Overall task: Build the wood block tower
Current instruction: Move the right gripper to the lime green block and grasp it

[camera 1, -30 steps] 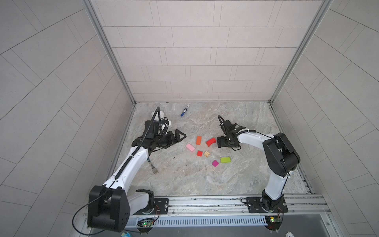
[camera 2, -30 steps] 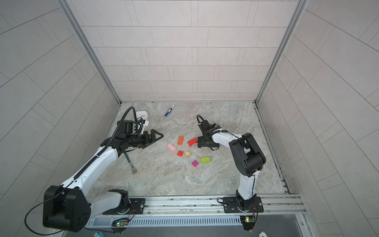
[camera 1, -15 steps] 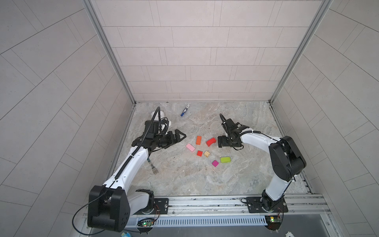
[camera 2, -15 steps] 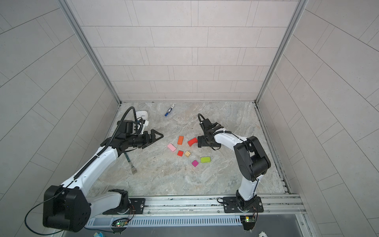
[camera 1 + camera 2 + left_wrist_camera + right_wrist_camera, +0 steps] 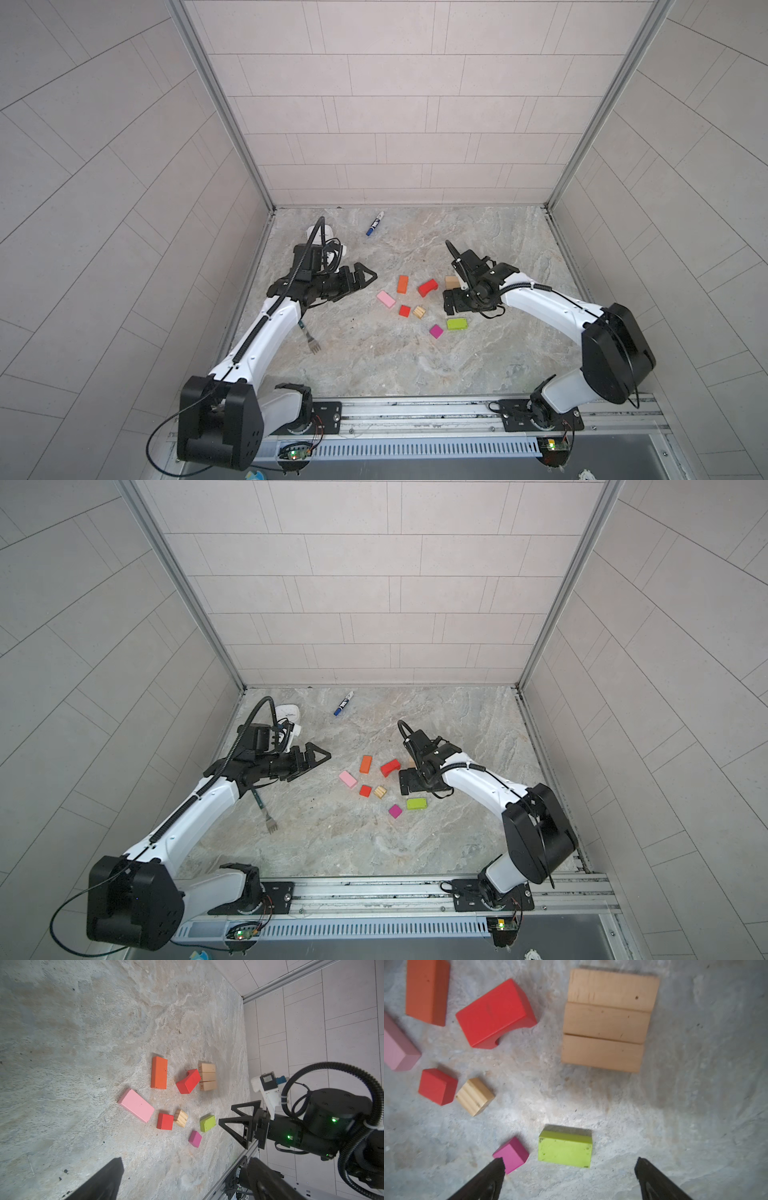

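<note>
So, the tower is barely begun. Its base is down: three tan bars [image 5: 608, 1020] lie flat on the table [image 5: 706, 1105], side by side and touching, at the far right of the scatter. Nothing sits on them yet. I judge the step in hand is fetching the first piece of the next layer.

My right gripper [image 5: 225, 1114] hovers over the lime bar [image 5: 565, 1149], jaws wide apart and empty. My left gripper [image 5: 366, 275] is also spread and empty, held well to the left of the blocks.

The next move calls for care. The magenta cube [image 5: 511, 1154] sits just beside the lime bar, right under one of my right fingertips [image 5: 497, 1167], so a straight descent might knock it. I would shift toward the lime bar's free side, or turn the wrist, before lowering.

The blocks are small, clean-edged and mostly painted. The lime bar lies flat with speckled wear. The pink bar [image 5: 136, 1104], orange bar [image 5: 159, 1072], red cube [image 5: 165, 1121] and tan cube [image 5: 181, 1118] lie loose, and the red arch [image 5: 188, 1081] is near the base.
</note>
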Tool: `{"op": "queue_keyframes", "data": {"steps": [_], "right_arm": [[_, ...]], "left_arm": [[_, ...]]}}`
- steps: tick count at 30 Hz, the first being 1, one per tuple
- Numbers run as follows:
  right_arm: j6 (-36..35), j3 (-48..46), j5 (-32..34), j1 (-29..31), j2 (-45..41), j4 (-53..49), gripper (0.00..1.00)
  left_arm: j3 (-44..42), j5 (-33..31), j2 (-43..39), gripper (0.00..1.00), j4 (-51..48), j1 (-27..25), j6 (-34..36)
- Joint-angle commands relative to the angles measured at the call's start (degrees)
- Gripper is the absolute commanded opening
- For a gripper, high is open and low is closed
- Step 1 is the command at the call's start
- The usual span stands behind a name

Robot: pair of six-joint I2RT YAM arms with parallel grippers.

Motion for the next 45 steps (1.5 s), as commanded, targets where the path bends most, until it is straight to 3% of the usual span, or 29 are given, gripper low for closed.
{"op": "queue_keyframes", "data": {"steps": [1, 6, 13, 24, 30, 45], "right_arm": [[5.5, -4.7, -5.3, 0.7, -3.7, 1.0, 0.99], [11.4, -9.8, -5.2, 2.5, -6.4, 4.8, 0.99], [22.0, -17.7, -8.5, 4.1, -7.7, 19.9, 0.99], [26.3, -18.6, -5.1, 5.4, -3.5, 25.7, 0.99], [26.1, -17.9, -3.9, 5.2, -1.2, 26.1, 0.96], [16.5, -9.2, 4.8, 4.3, 4.5, 14.9, 0.70]], "left_arm": [[0.7, -0.1, -0.9, 1.00, -0.8, -0.2, 0.8], [0.7, 0.0, -0.9, 1.00, -0.7, -0.2, 0.7], [0.5, 0.1, -0.6, 1.00, -0.7, -0.2, 0.7], [0.6, 0.2, -0.7, 1.00, -0.6, -0.2, 0.7], [0.6, 0.4, -0.7, 1.00, -0.5, -0.2, 0.6], [0.5, 0.6, -0.7, 1.00, -0.5, -0.2, 0.6]]}}
